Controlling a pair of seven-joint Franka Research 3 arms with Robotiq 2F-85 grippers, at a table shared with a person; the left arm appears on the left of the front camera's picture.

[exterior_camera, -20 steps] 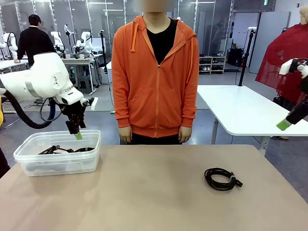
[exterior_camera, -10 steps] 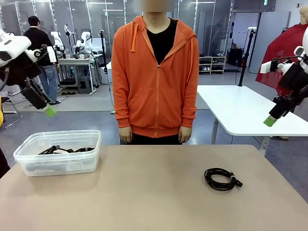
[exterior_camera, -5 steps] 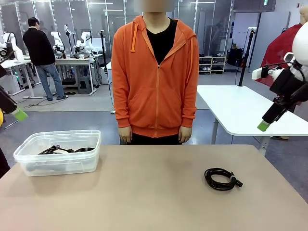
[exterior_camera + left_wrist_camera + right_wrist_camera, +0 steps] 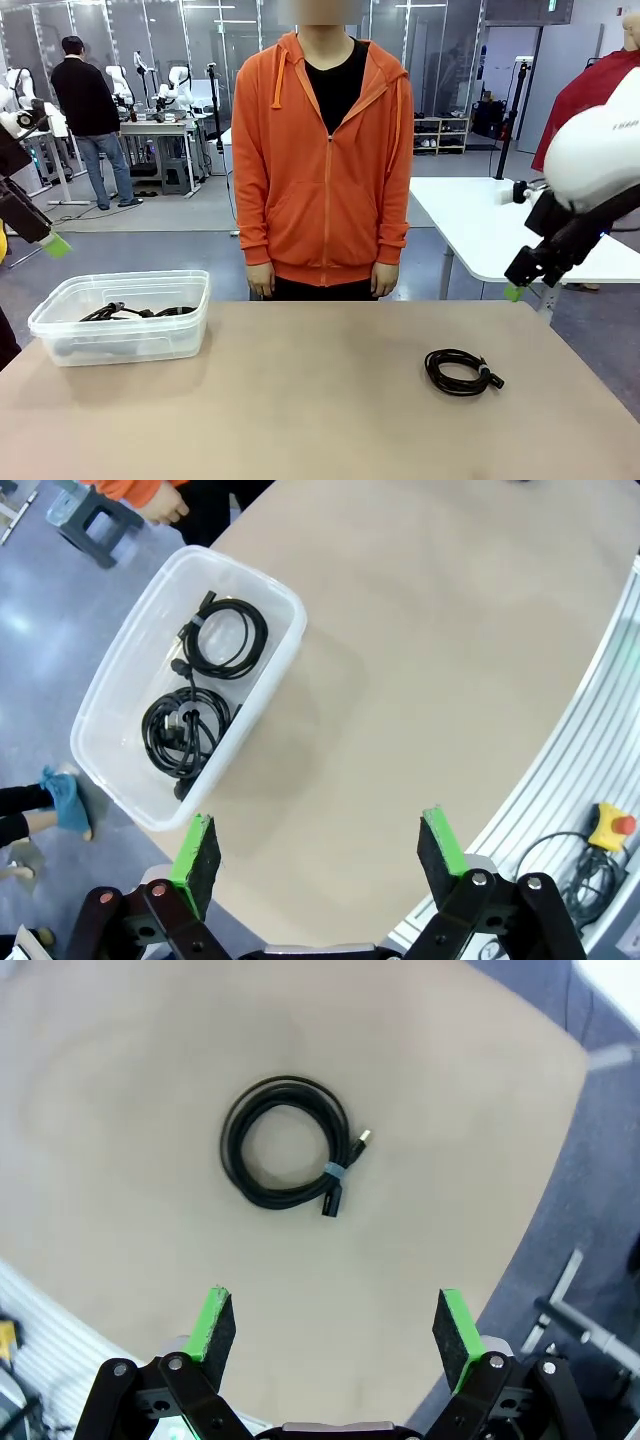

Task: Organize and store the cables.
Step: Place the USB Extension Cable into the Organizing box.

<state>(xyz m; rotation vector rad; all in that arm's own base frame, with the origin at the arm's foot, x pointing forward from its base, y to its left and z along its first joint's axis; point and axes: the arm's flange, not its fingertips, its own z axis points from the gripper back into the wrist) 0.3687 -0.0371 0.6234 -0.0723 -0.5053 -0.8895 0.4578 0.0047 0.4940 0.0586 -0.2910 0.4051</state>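
one coiled cable (image 4: 462, 371) lies loose near the table's (image 4: 300, 400) right edge; two more coils (image 4: 200, 695) sit in the clear bin (image 4: 120, 316) at the far left corner. left gripper (image 4: 315, 858) and right gripper (image 4: 328, 1330) hang above, jaws apart, holding nothing.

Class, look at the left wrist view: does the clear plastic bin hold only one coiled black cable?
No, the clear plastic bin holds two coiled black cables.

table (image 4: 320, 400) centre bare | bin (image 4: 60, 340) far left | coiled cable (image 4: 462, 371) right, open all round
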